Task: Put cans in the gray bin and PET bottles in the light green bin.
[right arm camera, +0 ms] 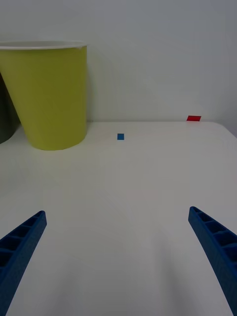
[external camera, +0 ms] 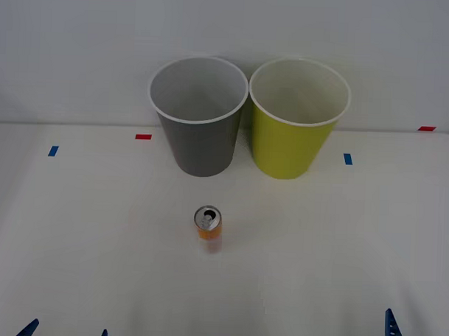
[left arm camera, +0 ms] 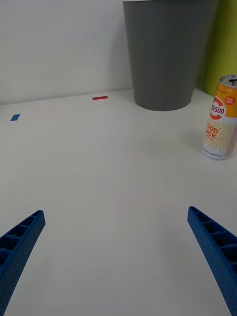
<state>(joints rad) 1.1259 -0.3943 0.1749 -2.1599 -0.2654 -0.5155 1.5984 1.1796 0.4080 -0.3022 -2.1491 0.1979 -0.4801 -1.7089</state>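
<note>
We see both pincers spread wide, empty: left pincer (left arm camera: 116, 247) and right pincer (right arm camera: 116, 247) at near edge. Can (external camera: 208, 228) upright on tabletop (external camera: 340, 246), untouched.

Orange can (external camera: 208, 229) with silver top, red-and-white round logo, pale lower band carrying a fine zigzag pattern. Dark gray bin (external camera: 199, 134), white rim, pale gray interior. Yellow-green bin (external camera: 290, 137), white rim, pale interior. White tabletop (external camera: 89, 244) marked with small red and blue tape squares. Blue ribbed fingers on left gripper (left arm camera: 116, 256) and right gripper (right arm camera: 116, 256). White wall behind.
</note>
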